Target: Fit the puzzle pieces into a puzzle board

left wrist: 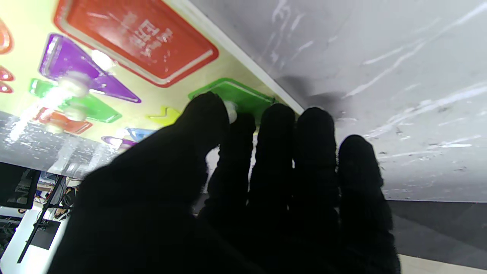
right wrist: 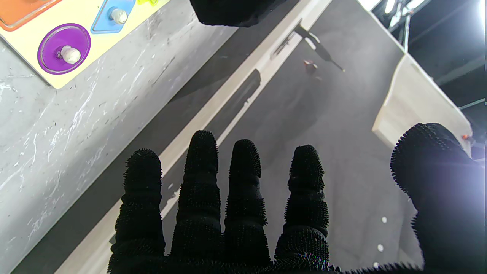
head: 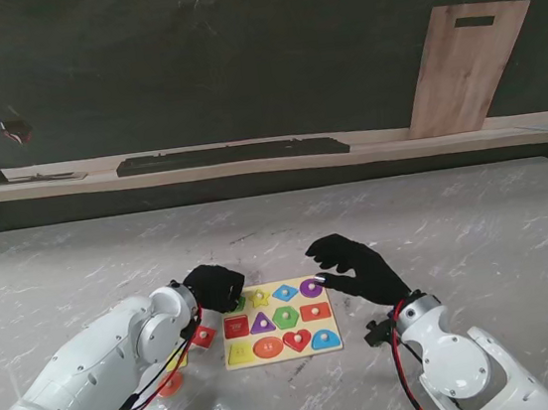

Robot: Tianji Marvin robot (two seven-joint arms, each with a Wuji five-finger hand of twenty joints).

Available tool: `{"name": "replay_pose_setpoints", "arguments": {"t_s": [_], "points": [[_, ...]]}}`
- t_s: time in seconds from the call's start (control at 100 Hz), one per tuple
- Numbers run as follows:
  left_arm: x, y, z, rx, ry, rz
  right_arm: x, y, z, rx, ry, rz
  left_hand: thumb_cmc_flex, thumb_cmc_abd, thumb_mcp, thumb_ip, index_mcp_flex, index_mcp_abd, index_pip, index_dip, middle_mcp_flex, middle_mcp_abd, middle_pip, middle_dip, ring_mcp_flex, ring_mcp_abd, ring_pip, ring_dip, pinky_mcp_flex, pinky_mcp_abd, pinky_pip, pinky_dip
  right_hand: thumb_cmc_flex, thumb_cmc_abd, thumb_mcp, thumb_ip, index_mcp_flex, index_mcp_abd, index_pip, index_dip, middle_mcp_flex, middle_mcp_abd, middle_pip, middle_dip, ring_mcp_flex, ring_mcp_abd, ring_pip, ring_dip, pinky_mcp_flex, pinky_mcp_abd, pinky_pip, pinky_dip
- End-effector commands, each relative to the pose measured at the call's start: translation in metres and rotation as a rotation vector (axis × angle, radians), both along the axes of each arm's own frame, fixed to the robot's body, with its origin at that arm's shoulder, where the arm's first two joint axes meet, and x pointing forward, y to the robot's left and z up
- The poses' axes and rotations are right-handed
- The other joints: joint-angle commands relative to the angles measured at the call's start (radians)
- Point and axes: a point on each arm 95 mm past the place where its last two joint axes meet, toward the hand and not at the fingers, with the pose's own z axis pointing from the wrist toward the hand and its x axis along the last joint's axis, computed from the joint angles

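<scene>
Left hand [head: 214, 285]: fingers pinched on the knob of a green piece [left wrist: 232, 93] at the puzzle board [head: 284, 354]'s far-left corner. Right hand [head: 357, 267]: fingers spread, holding nothing, just right of the board's far edge. Marble table [head: 456, 223]: bare beyond.

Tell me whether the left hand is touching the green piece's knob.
Touching. The left wrist view shows the left hand with thumb and index fingertip pinched on the white knob of the green piece at the puzzle board corner.
</scene>
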Motion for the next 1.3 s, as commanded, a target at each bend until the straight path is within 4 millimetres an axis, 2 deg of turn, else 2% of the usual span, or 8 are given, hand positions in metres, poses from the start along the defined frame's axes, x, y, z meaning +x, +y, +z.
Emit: {"name": "replay_pose_setpoints", "arguments": {"t_s": [0.0,0.08,0.2,0.33,0.74,0.97,1.13,1.29], "points": [[-0.003,0.003,-0.002,0.015,0.013,-0.003,-0.003,0.003,-0.001,0.006,-0.001,0.003,0.013,-0.032,-0.022,-0.038,-0.034,-0.045,-0.040,-0.033,-0.021,0.009,0.005,0.026,-0.013,-0.023,0.007,0.014,-0.020,0.126,0.020,0.030,-0.011,0.018,-0.020,0.036,0.018,-0.043,-0.012,0.012,0.025,-0.021,-0.012,0.001,-0.004,-0.003,0.009,0.007,-0.013,0.006,0.002,0.018],[-0.005,0.004,-0.002,0.024,0.009,-0.003,-0.003,0.003,-0.001,0.006,-0.002,0.003,0.003,-0.038,-0.033,-0.040,-0.059,-0.030,-0.066,-0.035,-0.041,0.004,0.008,0.033,-0.021,-0.024,0.003,0.014,-0.025,0.126,0.018,0.030,-0.011,0.018,-0.020,0.036,0.018,-0.042,-0.011,0.012,0.024,-0.021,-0.012,0.001,-0.003,-0.003,0.009,0.007,-0.013,0.006,0.001,0.018],[-0.008,0.005,-0.002,0.038,-0.001,-0.002,-0.003,0.002,-0.001,0.006,-0.003,0.002,-0.062,0.010,-0.011,-0.006,-0.079,0.009,-0.182,-0.007,-0.075,0.000,0.018,0.040,-0.034,-0.024,-0.010,0.019,-0.032,0.123,0.013,0.031,-0.011,0.019,-0.020,0.036,0.018,-0.043,-0.012,0.012,0.025,-0.021,-0.011,0.001,-0.003,-0.002,0.009,0.007,-0.013,0.006,0.001,0.018],[-0.011,0.007,-0.003,0.044,-0.010,0.008,-0.004,0.002,-0.001,0.007,-0.002,0.003,-0.086,0.022,-0.018,0.003,-0.097,0.037,-0.268,-0.003,-0.104,-0.003,0.026,0.039,-0.046,-0.022,-0.020,0.017,-0.040,0.123,0.009,0.030,-0.011,0.018,-0.020,0.036,0.018,-0.043,-0.011,0.012,0.026,-0.020,-0.012,0.001,-0.003,-0.002,0.009,0.007,-0.013,0.006,0.002,0.018],[-0.015,0.012,-0.003,0.054,-0.037,0.010,-0.003,0.003,-0.001,0.008,0.000,0.005,-0.116,0.051,-0.023,0.024,-0.168,0.047,-0.375,0.003,-0.184,-0.005,0.019,0.030,-0.073,-0.017,-0.046,0.006,-0.058,0.122,-0.005,0.027,-0.010,0.018,-0.020,0.036,0.020,-0.043,-0.012,0.012,0.025,-0.021,-0.013,0.001,-0.002,-0.001,0.009,0.007,-0.013,0.007,0.002,0.018],[-0.018,0.014,-0.001,0.055,-0.060,0.014,-0.003,0.003,-0.001,0.008,0.000,0.004,-0.142,0.083,-0.019,0.069,-0.206,0.049,-0.425,-0.008,-0.254,0.001,0.001,-0.019,-0.090,-0.017,-0.057,0.001,-0.070,0.121,-0.013,0.024,-0.011,0.018,-0.020,0.036,0.021,-0.041,-0.011,0.013,0.026,-0.020,-0.012,0.001,-0.003,-0.002,0.008,0.007,-0.013,0.006,0.002,0.018],[-0.021,0.018,0.003,0.052,-0.076,0.015,-0.003,0.003,-0.001,0.008,0.001,0.005,-0.168,0.096,-0.047,0.066,-0.227,0.050,-0.463,-0.023,-0.291,0.007,-0.009,-0.050,-0.106,-0.012,-0.069,-0.001,-0.084,0.123,-0.022,0.021,-0.011,0.019,-0.020,0.036,0.022,-0.041,-0.011,0.013,0.026,-0.021,-0.012,0.001,-0.002,-0.002,0.009,0.007,-0.013,0.006,0.002,0.018],[-0.026,0.023,0.008,0.031,-0.117,0.027,-0.003,0.003,-0.001,0.005,-0.002,0.006,-0.225,0.127,-0.163,0.053,-0.229,0.050,-0.481,-0.029,-0.300,0.011,-0.019,-0.075,-0.113,-0.007,-0.075,0.002,-0.091,0.125,-0.023,0.023,-0.011,0.018,-0.020,0.036,0.021,-0.041,-0.011,0.013,0.025,-0.021,-0.013,0.001,-0.003,-0.003,0.008,0.007,-0.013,0.007,0.002,0.018]]}}
